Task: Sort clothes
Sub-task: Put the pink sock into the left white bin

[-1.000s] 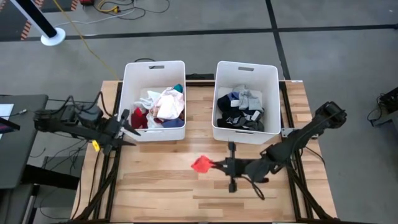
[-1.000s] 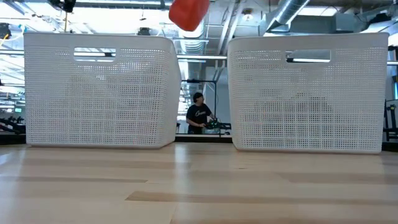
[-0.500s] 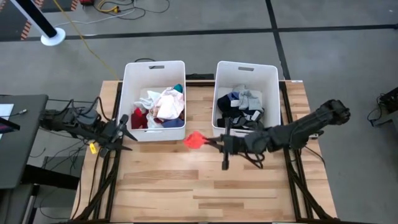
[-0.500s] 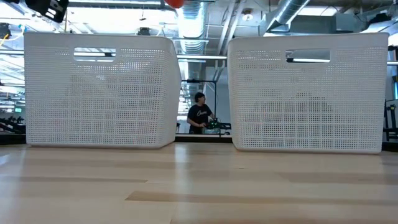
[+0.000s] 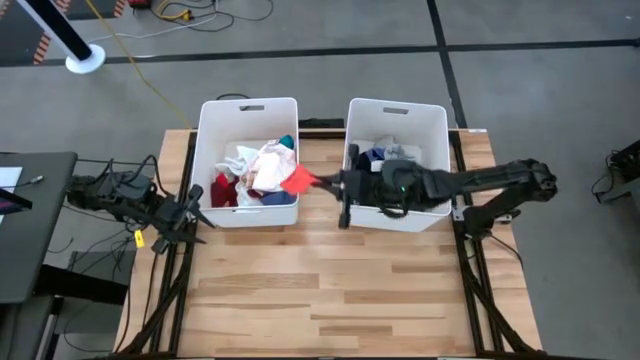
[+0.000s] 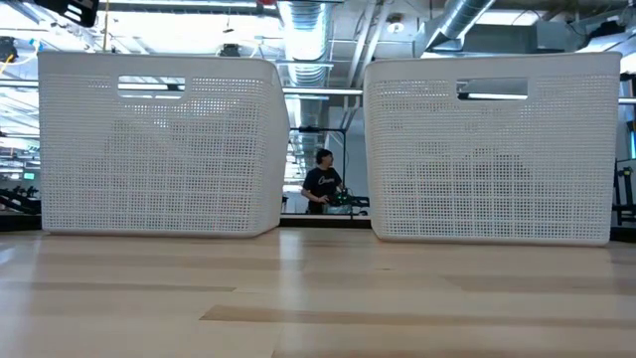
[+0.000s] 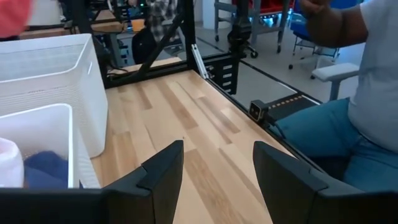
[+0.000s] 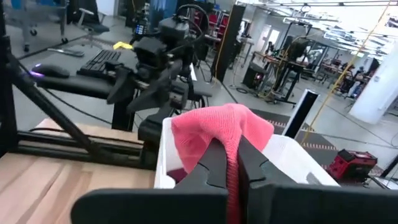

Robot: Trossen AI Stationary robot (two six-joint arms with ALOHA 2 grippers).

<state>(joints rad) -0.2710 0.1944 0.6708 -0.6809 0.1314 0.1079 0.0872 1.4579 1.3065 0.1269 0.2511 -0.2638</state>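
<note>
My right gripper [image 5: 318, 183] is shut on a small pink-red garment [image 5: 297, 180], held in the air over the right rim of the left white bin [image 5: 210, 150]. That bin holds white, pink, maroon and blue clothes [image 5: 262, 172]. The right white bin [image 5: 432, 125] holds grey, black and navy clothes [image 5: 392, 158], partly hidden by my right arm. My left gripper [image 5: 195, 205] waits open at the table's left edge, beside the left bin, with nothing between its fingers [image 7: 165, 168]. My right gripper pinches the pink-red garment between its two fingers at a gathered fold [image 8: 231, 155]. The fingers lie about level and come from the table's right side. The garment [image 8: 217, 132] bulges past the fingertips, lifted clear of table and bin.
Bare wooden table [image 5: 330, 285] spreads in front of both bins. Black frame rails [image 5: 470, 280] run along the table's sides. A seated person [image 7: 367, 93] is near the table's front edge, and another person [image 6: 321, 181] stands far behind, seen between the bins.
My right gripper has risen and swung from the middle of the table toward the far left, carrying the pink-red garment up to the left bin's right rim. The garment has stayed in the shut fingers and left the low view's top edge.
</note>
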